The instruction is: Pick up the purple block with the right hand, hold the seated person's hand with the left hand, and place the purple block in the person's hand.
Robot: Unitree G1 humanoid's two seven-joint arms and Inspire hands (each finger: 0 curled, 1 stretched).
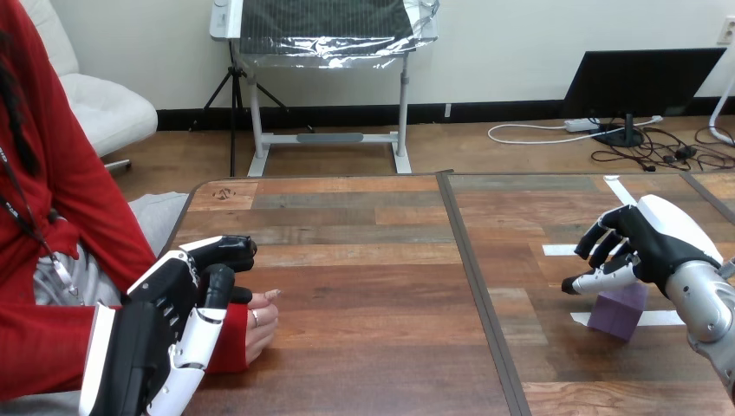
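The purple block [617,312] stands on the table [364,286] at the right, on a strip of white tape. My right hand [646,243] hovers just above it, open, its loosely bent fingers [598,247] pointing left past the block without closing on it. At the lower left my left hand [169,316] is open, with fingers half bent in the air. The person's hand [262,322] rests loosely closed on the table just right of it. My left thumb [218,288] crosses in front of that wrist; I cannot tell whether they touch.
White tape marks [559,250] lie on the right half of the table. A dark seam [475,295] runs front to back through the middle. The person sits at the left edge, red sleeve [43,334] along the table's near left corner.
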